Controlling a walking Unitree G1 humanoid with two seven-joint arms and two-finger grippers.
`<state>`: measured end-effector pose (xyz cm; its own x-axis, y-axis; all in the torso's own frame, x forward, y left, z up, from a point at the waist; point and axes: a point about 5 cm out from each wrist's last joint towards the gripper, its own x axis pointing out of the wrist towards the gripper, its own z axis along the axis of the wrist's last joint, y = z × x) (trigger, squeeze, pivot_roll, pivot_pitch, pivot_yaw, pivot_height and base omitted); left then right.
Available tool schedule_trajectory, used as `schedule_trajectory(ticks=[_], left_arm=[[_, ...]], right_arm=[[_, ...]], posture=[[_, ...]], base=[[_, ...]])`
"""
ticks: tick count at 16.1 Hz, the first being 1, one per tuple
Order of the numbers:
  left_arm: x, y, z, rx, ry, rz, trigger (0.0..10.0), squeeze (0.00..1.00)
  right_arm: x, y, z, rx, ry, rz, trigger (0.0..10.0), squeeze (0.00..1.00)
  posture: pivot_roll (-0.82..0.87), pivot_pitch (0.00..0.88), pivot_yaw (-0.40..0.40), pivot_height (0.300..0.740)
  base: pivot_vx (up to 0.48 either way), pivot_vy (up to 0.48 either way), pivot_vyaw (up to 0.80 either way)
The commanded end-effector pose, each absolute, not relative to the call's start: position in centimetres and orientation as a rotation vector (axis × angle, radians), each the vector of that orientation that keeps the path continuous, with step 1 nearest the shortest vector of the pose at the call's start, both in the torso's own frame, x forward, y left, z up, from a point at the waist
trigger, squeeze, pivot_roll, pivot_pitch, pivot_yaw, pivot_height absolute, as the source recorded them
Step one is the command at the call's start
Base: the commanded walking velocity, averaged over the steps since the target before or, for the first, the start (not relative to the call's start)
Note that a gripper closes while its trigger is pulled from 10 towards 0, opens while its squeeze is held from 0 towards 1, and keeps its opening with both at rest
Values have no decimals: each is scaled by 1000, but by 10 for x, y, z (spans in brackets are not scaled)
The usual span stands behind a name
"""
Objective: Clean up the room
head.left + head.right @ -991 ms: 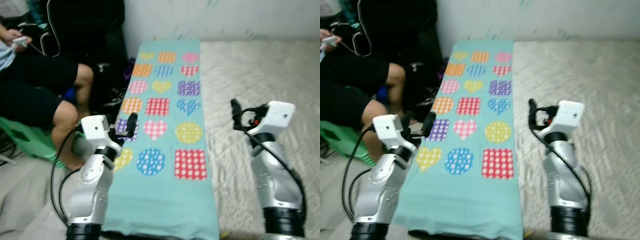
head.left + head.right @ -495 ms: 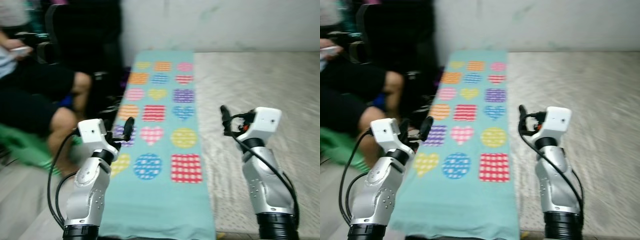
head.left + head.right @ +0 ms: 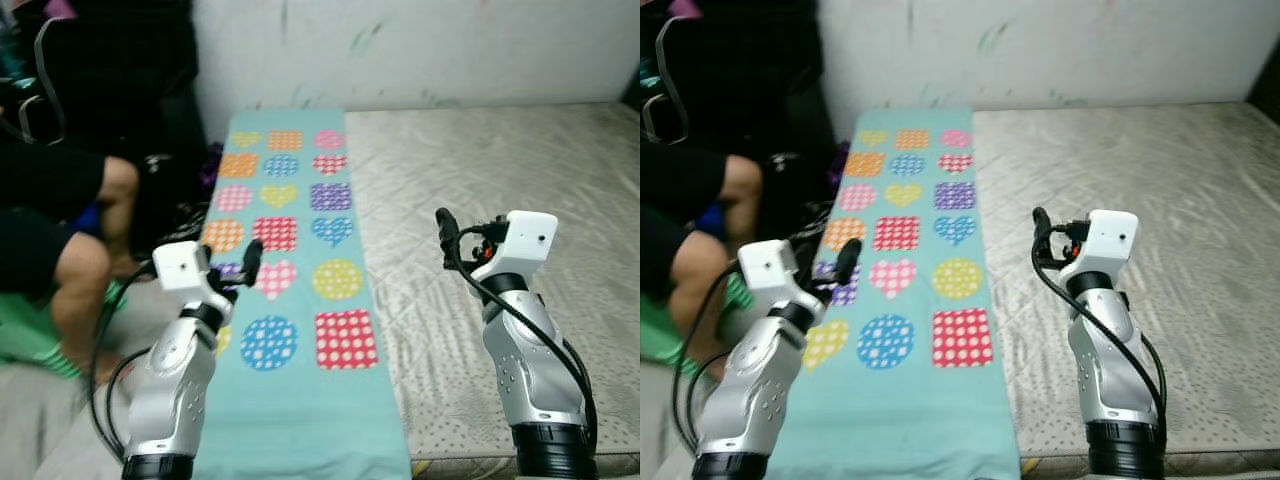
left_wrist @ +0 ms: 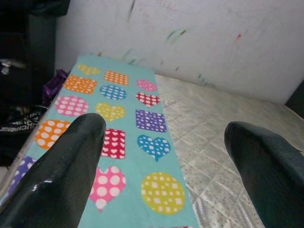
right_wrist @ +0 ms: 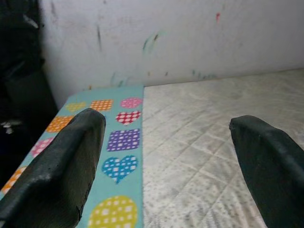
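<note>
Nearby, a seated person (image 3: 60,230) borders the blanket (image 3: 290,300)

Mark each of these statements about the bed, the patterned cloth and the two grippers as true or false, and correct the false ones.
1. The teal cloth printed with hearts, circles and squares lies along the left side of the grey quilted mattress. True.
2. The right gripper is shut on the cloth. False: it is open and holds nothing.
3. The left gripper is open. True.
4. The wall behind the bed is spotless. False: it bears coloured scribbles.
5. A seated person's bare knee shows left of the bed. True.
</note>
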<state>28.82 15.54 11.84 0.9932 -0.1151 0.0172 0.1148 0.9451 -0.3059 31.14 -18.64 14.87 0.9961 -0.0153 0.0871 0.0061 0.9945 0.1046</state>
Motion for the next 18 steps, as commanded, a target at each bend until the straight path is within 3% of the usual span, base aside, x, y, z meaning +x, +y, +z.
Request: schedule_trajectory(ticks=[1, 8, 18], left_arm=[[282, 169, 120, -273, -16, -60, 10000, 0], [251, 210, 108, -158, 17, 58, 10000, 0], [250, 212, 107, -158, 21, 63, 10000, 0]], right_arm=[[307, -185, 149, 92, -101, 6, 10000, 0], [287, -190, 134, 33, -60, 64, 10000, 0], [286, -190, 132, 26, -52, 67, 10000, 0]], posture=[[-213, 0, 64, 740], [-189, 0, 47, 740], [-187, 0, 45, 740]], base=[[0, 0, 0], [0, 0, 0], [0, 0, 0]])
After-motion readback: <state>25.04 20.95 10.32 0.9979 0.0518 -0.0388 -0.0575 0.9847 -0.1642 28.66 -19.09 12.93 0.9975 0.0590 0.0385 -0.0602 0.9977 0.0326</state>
